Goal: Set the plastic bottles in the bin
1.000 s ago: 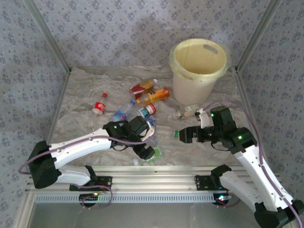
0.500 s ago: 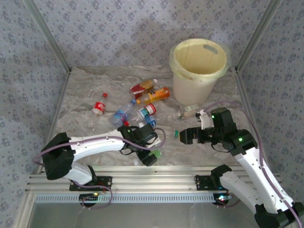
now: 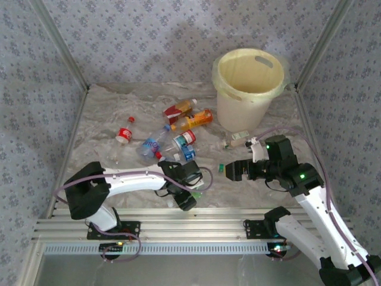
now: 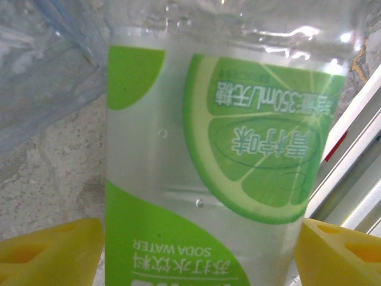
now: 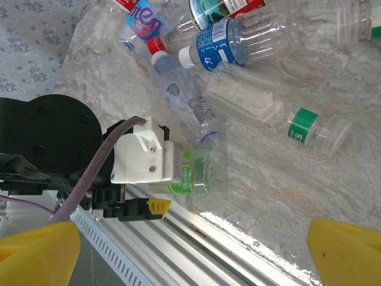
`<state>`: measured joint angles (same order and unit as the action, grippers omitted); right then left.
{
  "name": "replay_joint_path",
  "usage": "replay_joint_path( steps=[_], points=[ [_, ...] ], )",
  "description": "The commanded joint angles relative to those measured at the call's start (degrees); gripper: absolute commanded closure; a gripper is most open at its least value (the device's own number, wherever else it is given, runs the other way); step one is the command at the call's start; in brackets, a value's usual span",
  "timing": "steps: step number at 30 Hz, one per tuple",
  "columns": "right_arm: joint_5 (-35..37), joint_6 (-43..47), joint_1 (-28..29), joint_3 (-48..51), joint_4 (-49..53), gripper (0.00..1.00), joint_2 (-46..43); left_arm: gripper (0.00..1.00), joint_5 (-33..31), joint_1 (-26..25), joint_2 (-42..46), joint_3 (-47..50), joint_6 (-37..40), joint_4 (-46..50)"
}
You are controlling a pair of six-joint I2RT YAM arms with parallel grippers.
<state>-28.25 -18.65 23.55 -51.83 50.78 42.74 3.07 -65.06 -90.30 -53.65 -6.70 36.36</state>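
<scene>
A clear bottle with a lime-green label (image 4: 220, 149) lies at the table's front edge (image 3: 195, 192). My left gripper (image 3: 187, 199) straddles it, and the yellow fingertips (image 4: 53, 250) are closing in on both its sides. From the right wrist the same bottle (image 5: 199, 173) pokes out past the left gripper's white housing. More plastic bottles (image 3: 178, 128) lie scattered mid-table: orange (image 3: 193, 120), red-labelled (image 3: 125, 135), blue-labelled (image 5: 217, 50) and a clear one with a green band (image 5: 309, 128). The bin (image 3: 244, 110) stands upright at the back right. My right gripper (image 3: 231, 171) hovers open above the table, holding nothing (image 5: 193, 256).
Aluminium rails (image 3: 190, 229) run along the near edge, right beside the green-labelled bottle. A small clear bottle (image 3: 238, 140) lies at the bin's foot. Patterned cloth walls and slanted metal posts (image 3: 59, 44) close in the sides.
My left gripper has drawn back towards the front edge, settled over the green-labelled bottle and narrowed its jaws around it. The right arm has stayed put.
</scene>
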Motion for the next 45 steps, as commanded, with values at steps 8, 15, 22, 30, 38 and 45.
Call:
replay_joint_path(
  steps=[8,15,22,30,38,45],
  points=[
    [2.4,-0.9,-0.5,0.7,-0.5,0.01,-2.7,0.46,0.4,-0.9,-0.1,-0.1,-0.2,0.7],
    [4.0,-4.3,-0.9,2.0,-4.5,0.04,-3.6,0.51,4.9,1.2,6.4,-1.6,-2.8,-1.2],
    [4.5,-12.2,-1.1,5.8,-15.8,0.06,-5.3,0.51,10.9,6.9,15.6,-1.7,-11.3,-10.5],
    [5.9,-22.3,-0.8,10.6,-30.7,0.06,-4.1,0.51,9.6,8.9,16.9,-1.2,-23.1,-24.5],
    [7.8,-24.1,3.1,11.0,-37.9,0.04,1.6,0.51,9.8,9.1,13.0,-1.6,-28.8,-32.6],
    [9.8,-24.3,6.3,10.9,-40.8,0.05,5.9,0.51,11.3,9.1,11.5,-1.6,-30.9,-36.3]
  ],
)
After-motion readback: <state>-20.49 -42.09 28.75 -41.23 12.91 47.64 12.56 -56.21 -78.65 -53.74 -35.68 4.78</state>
